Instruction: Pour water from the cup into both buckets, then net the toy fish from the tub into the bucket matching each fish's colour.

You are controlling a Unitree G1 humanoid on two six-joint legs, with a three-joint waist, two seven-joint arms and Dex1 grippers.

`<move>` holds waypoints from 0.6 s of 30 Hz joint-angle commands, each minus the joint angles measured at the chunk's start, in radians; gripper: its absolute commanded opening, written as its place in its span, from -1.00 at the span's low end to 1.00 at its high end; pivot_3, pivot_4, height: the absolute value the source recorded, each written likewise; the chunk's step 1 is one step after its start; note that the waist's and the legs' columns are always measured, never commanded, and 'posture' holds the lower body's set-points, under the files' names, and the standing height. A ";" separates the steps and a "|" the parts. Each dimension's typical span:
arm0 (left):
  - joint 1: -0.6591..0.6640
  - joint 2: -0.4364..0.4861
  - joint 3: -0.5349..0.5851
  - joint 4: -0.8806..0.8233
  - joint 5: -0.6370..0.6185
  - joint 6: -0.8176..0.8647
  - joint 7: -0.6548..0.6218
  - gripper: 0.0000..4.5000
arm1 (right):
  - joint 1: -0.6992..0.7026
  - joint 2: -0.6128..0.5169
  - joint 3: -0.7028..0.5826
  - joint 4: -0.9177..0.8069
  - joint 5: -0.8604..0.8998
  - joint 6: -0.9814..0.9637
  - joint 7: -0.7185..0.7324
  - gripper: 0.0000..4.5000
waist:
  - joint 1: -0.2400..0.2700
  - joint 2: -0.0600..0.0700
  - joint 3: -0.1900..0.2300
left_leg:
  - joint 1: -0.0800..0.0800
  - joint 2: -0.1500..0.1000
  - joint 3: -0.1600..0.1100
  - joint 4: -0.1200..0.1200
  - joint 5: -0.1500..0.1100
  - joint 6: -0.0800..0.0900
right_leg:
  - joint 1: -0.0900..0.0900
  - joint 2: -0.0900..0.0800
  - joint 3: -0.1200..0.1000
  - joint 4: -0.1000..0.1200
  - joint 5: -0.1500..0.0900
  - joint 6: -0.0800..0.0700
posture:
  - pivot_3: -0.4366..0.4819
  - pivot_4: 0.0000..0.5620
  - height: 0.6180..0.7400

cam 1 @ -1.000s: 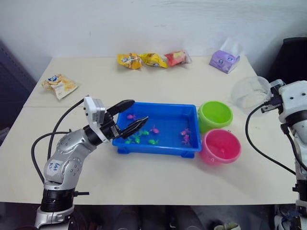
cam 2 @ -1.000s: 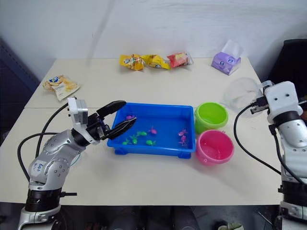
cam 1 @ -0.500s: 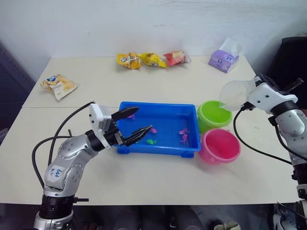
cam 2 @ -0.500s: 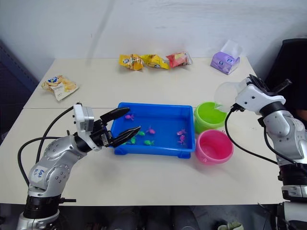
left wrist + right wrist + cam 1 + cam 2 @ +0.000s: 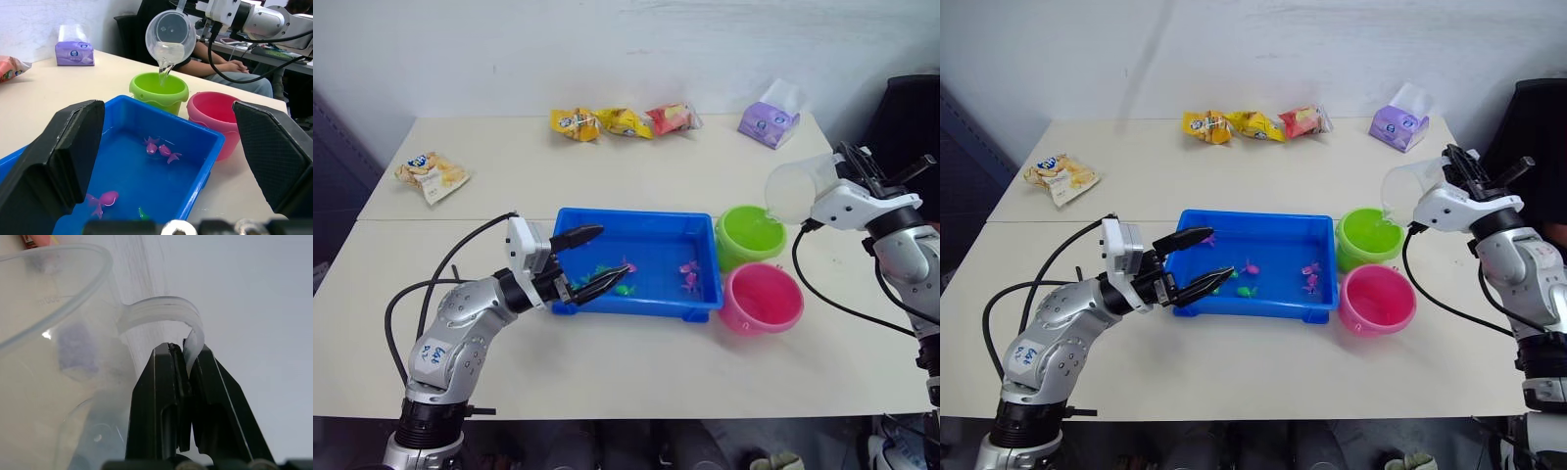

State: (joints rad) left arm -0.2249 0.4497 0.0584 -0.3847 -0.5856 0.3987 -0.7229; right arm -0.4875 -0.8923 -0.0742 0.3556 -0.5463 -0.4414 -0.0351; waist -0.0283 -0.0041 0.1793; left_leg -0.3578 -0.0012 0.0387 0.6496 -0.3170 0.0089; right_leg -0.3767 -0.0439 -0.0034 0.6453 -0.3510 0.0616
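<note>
**Water going into the green bucket**

The right gripper (image 5: pixel 182 396) was clamped on the handle of the cup (image 5: pixel 170 36), fingers pinched tight around the thin plastic loop. The cup hung tipped over the green bucket (image 5: pixel 751 235), spout down, and a thin stream of water ran from it into that bucket. The pink bucket (image 5: pixel 762 299) stood just beside the green one, nearer the robot, both touching or nearly touching the right end of the blue tub (image 5: pixel 637 262).

The left gripper (image 5: pixel 590 262) hovered with its fingers spread and empty, over the tub's left end, where pink and green toy fish (image 5: pixel 163 149) lay scattered.

By my judgement the first pour was under way; the next move would call for levelling the cup, shifting it over the pink bucket and tipping again, with enough water kept back for it.

How much water remained in the cup was hard to tell through the clear plastic, and the water level in either bucket could not be made out. Snack packets (image 5: pixel 623 121) and a tissue pack (image 5: pixel 771 123) lay along the table's (image 5: pixel 607 362) far edge.
</note>
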 commanded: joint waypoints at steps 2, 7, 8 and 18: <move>0.000 0.008 0.000 -0.042 0.005 -0.021 -0.004 1.00 | -0.001 -0.043 -0.007 -0.033 -0.046 -0.052 -0.061 -0.97 | 0.000 0.000 0.000 | 0.000 0.000 0.000 0.000 0.000 0.000 | 0.000 0.000 0.000 0.000 0.000 0.000 | -0.05 -0.47 1.00; -0.007 0.006 0.002 -0.043 0.006 -0.022 0.000 1.00 | 0.003 -0.058 0.003 -0.033 -0.097 -0.074 -0.114 -0.97 | 0.000 0.000 0.000 | 0.000 0.000 0.000 0.000 0.000 0.000 | 0.000 0.000 0.000 0.000 0.000 0.000 | -0.05 -0.47 1.00; -0.007 0.006 0.001 -0.043 0.007 -0.021 0.001 1.00 | 0.004 -0.060 0.005 -0.032 -0.104 -0.077 -0.121 -0.97 | 0.000 0.000 0.000 | 0.000 0.000 0.000 0.000 0.000 0.000 | 0.000 0.000 0.000 0.000 0.000 0.000 | -0.05 -0.47 1.00; -0.017 0.004 -0.002 -0.040 0.013 -0.026 0.003 1.00 | 0.027 0.014 -0.037 -0.034 0.036 -0.010 -0.081 -0.97 | 0.000 0.000 0.000 | 0.000 0.000 0.000 0.000 0.000 0.000 | 0.000 0.000 0.000 0.000 0.000 0.000 | -0.05 -0.47 1.00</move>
State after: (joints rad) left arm -0.2294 0.4495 0.0567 -0.3847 -0.5779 0.3932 -0.7213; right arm -0.4566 -0.8799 -0.0530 0.3542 -0.5779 -0.4704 -0.1276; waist -0.0281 -0.0041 0.1793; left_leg -0.3577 -0.0012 0.0388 0.6502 -0.3165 0.0084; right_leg -0.3766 -0.0437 -0.0033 0.6457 -0.3510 0.0616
